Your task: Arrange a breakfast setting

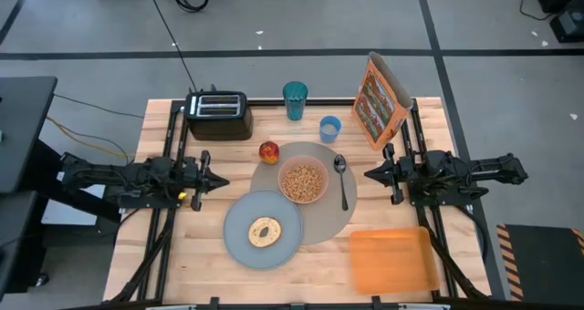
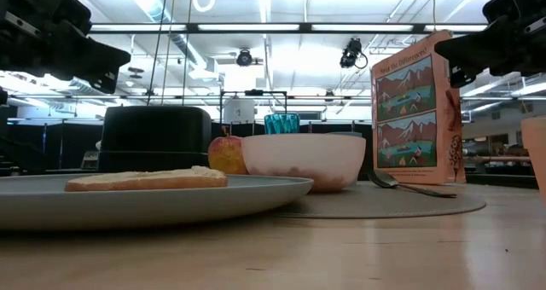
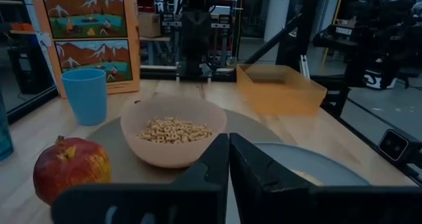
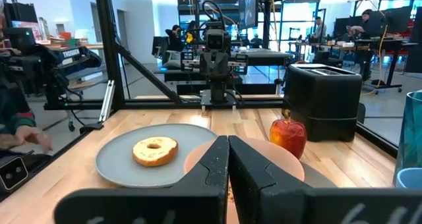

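Nearest the camera edge of the table: grey-blue plate (image 1: 263,230) carrying the toast ring (image 1: 265,231), overlapping the near-left rim of the tan mat (image 1: 339,221). Farther in, mid-mat: pink bowl (image 1: 302,181) filled with cereal, spoon (image 1: 342,180) just to its right, long axis running near to far, bowl end at the far side. Beyond: apple (image 1: 268,151), small blue cup (image 1: 329,128), cereal box (image 1: 379,100) at the far right. Flanking all this, well apart from everything: left gripper (image 1: 212,179) and right gripper (image 1: 376,173), fingers pressed together, empty. Probably little left to place; spoon closer to the right arm
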`<move>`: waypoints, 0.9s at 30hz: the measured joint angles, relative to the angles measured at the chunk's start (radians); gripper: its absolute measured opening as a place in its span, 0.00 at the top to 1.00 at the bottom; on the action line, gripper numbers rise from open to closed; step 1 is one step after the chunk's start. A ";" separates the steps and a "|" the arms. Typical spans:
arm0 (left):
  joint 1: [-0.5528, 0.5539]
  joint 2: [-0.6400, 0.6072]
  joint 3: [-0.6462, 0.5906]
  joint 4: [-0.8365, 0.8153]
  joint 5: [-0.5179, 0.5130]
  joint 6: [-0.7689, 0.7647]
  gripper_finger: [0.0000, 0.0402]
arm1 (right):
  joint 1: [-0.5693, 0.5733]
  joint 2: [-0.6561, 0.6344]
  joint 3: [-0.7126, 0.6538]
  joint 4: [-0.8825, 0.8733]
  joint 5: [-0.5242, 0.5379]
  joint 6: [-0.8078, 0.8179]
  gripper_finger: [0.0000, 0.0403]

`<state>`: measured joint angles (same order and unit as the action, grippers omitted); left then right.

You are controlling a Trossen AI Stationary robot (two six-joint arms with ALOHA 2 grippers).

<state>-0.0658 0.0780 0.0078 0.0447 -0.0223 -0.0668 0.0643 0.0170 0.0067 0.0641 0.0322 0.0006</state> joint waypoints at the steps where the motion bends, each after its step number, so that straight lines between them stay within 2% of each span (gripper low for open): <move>1: 0.000 0.000 0.000 0.000 0.000 0.000 0.95 | 0.000 0.000 0.000 0.001 0.000 0.000 0.96; 27: 0.000 0.000 0.000 0.009 -0.001 0.000 0.95 | 0.000 0.001 0.000 0.010 0.000 0.000 0.96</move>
<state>-0.0658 0.0780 0.0074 0.0532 -0.0232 -0.0666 0.0643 0.0177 0.0067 0.0742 0.0326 0.0006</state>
